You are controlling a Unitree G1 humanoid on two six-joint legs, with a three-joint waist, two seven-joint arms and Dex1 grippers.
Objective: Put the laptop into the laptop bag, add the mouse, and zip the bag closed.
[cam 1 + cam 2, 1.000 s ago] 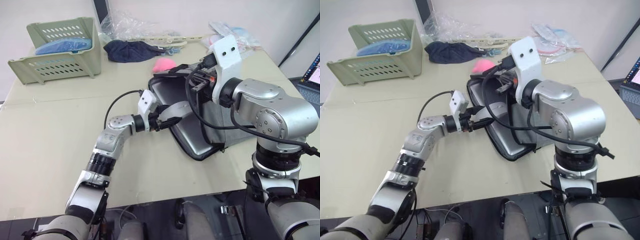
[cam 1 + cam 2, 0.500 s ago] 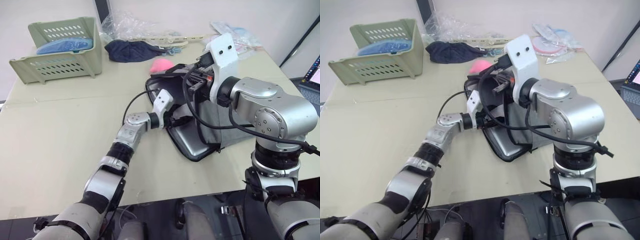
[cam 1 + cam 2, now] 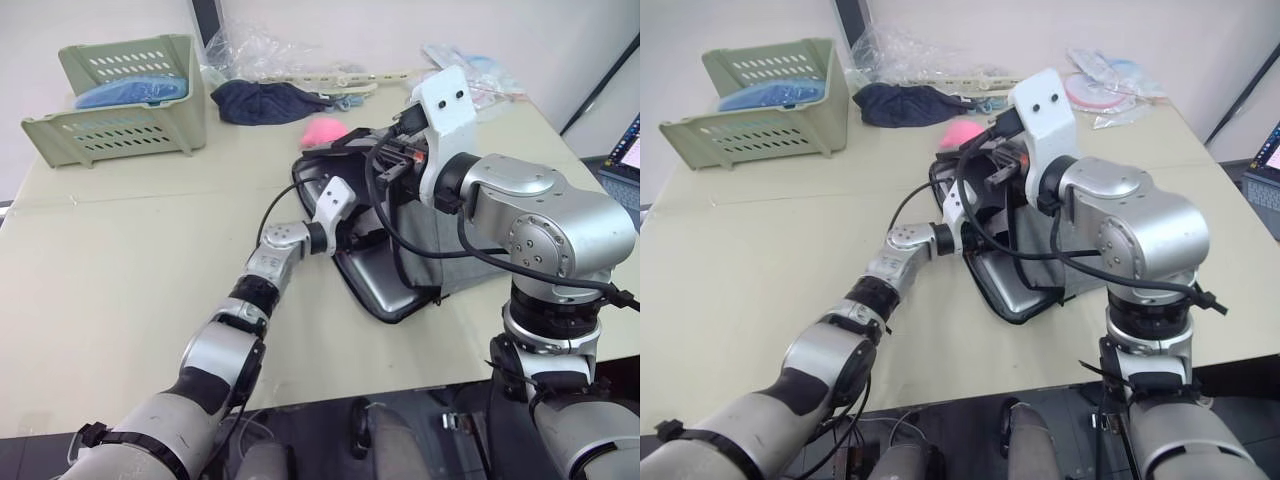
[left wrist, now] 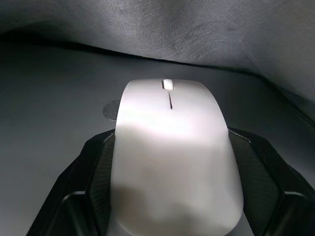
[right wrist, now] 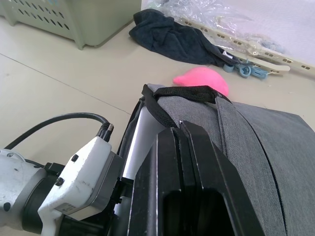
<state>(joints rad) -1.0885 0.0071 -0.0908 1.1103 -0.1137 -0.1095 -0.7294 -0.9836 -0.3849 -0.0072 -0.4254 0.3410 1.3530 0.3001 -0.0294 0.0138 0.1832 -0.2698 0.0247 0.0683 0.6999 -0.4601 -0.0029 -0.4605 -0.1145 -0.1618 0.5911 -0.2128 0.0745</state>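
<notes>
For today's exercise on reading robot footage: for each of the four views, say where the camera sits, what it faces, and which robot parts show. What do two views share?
Left eye: on the head, looking down at the table; both arms show.
Right eye: beside it, same scene.
Left wrist: inside the laptop bag; black fingers grip the mouse above the laptop.
Right wrist: along the right gripper, shut on the bag's handle; the left arm's wrist shows.
Shared: right wrist and eye views show the pink object.

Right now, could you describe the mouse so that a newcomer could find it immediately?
Find the grey laptop bag lying open mid-table. The left gripper reaches into its mouth, shut on the mouse above the silver laptop. It is glossy white and oval with a scroll wheel, unlike the smooth pink object.
</notes>
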